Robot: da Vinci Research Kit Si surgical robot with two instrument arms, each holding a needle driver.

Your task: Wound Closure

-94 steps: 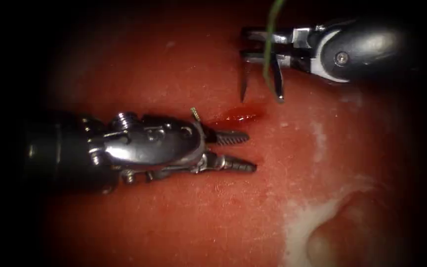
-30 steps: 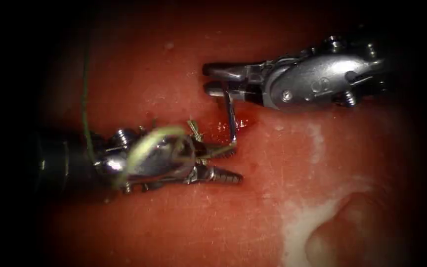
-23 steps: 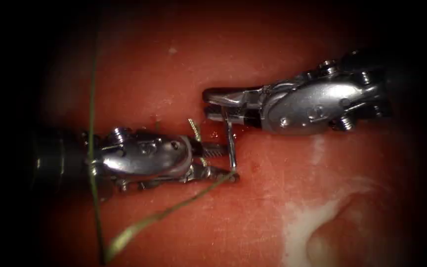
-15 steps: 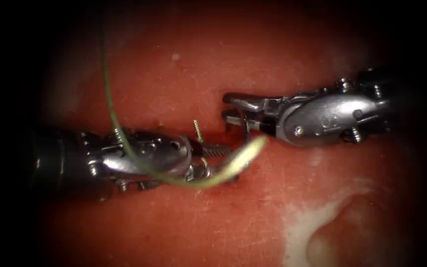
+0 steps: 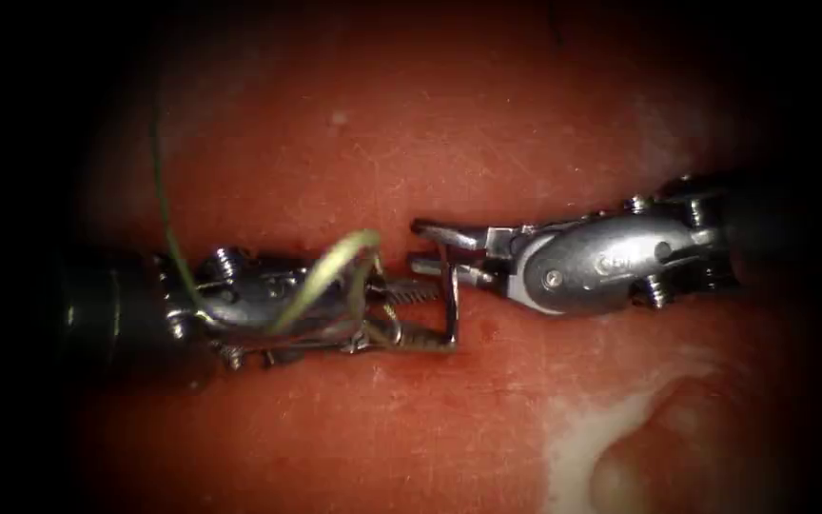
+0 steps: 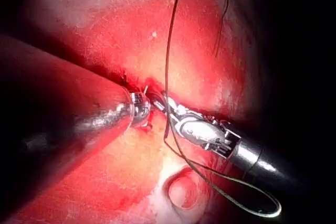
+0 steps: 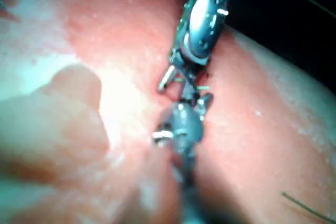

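In the endoscope view my right tool (image 5: 415,243) comes in from the right, its jaws shut on the curved needle (image 5: 450,300) near one end. The needle hangs down from them, bends, and runs left along the lower jaw of my left tool (image 5: 441,316). The left jaws stand open around it with nothing gripped. I cannot tell whether the needle touches the tissue (image 5: 354,143). Green thread (image 5: 321,276) loops over the left tool's wrist and climbs away at the upper left. In the left wrist view the thread (image 6: 169,51) crosses in front of the right tool's jaws.
A pale patch of fat (image 5: 601,428) with a rounded bump lies at the lower right of the tissue. A short cut end of thread (image 5: 387,309) stands by the left tool's jaws. Loose thread (image 6: 247,203) curls under the right tool's shaft.
The right tool has carried the needle down and left until it lies across the left tool's open jaws. The thread loop has swung from across the left tool's jaws back over its wrist.
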